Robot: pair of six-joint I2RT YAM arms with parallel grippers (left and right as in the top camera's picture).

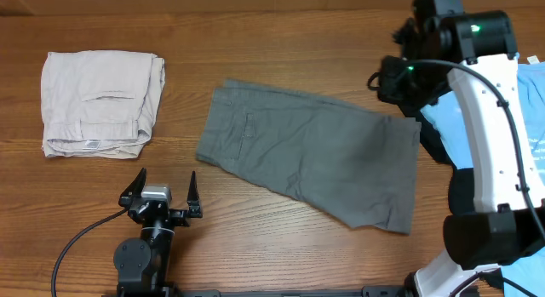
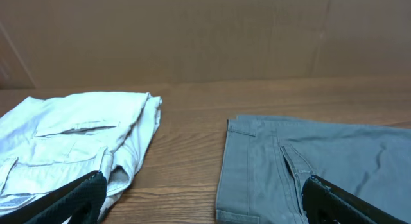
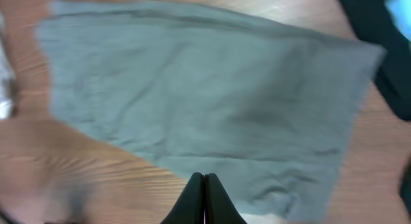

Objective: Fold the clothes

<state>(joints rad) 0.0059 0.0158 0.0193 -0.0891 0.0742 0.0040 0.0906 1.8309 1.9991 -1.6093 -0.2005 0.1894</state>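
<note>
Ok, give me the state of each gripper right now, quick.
Left gripper: open, holding nothing.
Right gripper: closed, nothing visible between its fingers, above the grey shorts.

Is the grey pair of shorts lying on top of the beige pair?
No, the grey shorts lie apart from the beige shorts, not touching them.

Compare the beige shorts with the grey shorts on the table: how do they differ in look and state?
The beige shorts are pale and folded into a compact stack; the grey shorts are darker and lie spread out, covering more of the table. The beige shorts sit square to the table edge; the grey shorts lie slanted. Both rest on the table, pocket side up.
</note>
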